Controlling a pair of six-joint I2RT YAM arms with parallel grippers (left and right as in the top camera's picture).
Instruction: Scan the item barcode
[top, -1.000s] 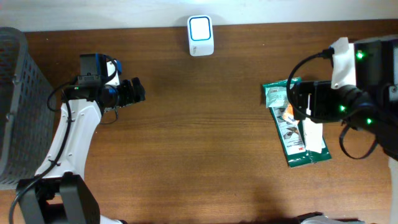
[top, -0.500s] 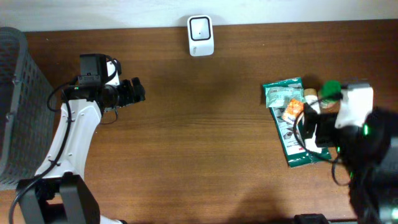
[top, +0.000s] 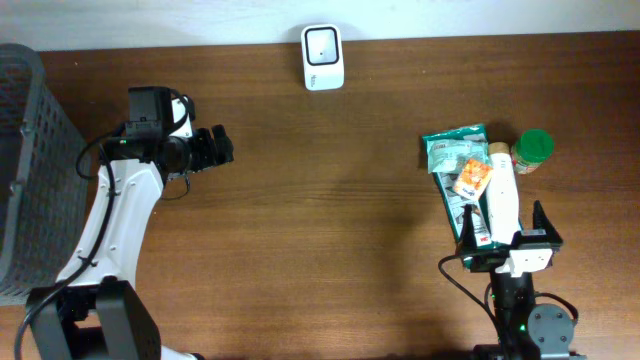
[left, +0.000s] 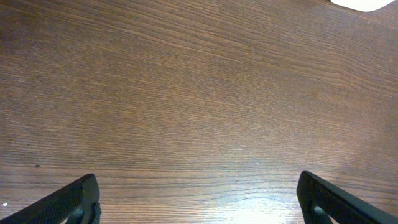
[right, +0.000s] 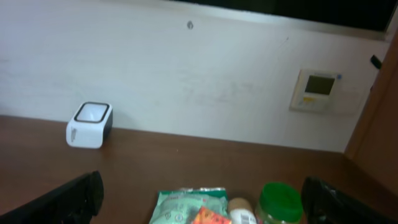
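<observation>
The tabletop (top: 320, 230) is wide and the scanner (top: 323, 57) sits at its far edge, well apart from the goods on the right. Any carry there is long, and a loose pinch could drop the item on the way. The basket (top: 25, 170) on the far left is out of the way and looks harmless.

The left claw (top: 222, 146) is spread open over bare wood on the left, holding nothing. The right claw (top: 503, 222) is also wide open and empty, at the near end of the pile.

The pile is the main hazard. The pouch (top: 452, 150) lies flat with a tube (top: 500, 195) and a packet (top: 470, 180) on top of it, so closing here could catch two things at once, or drag the pouch and spill the rest. The pouch is thin and probably slick, so the claw may skid off it.

The tube looks round and may roll if nudged. The jar (top: 533, 148) stands just beside its far end and could be knocked over.

No barcode can be made out, so the item might reach the scanner facing the wrong way.
</observation>
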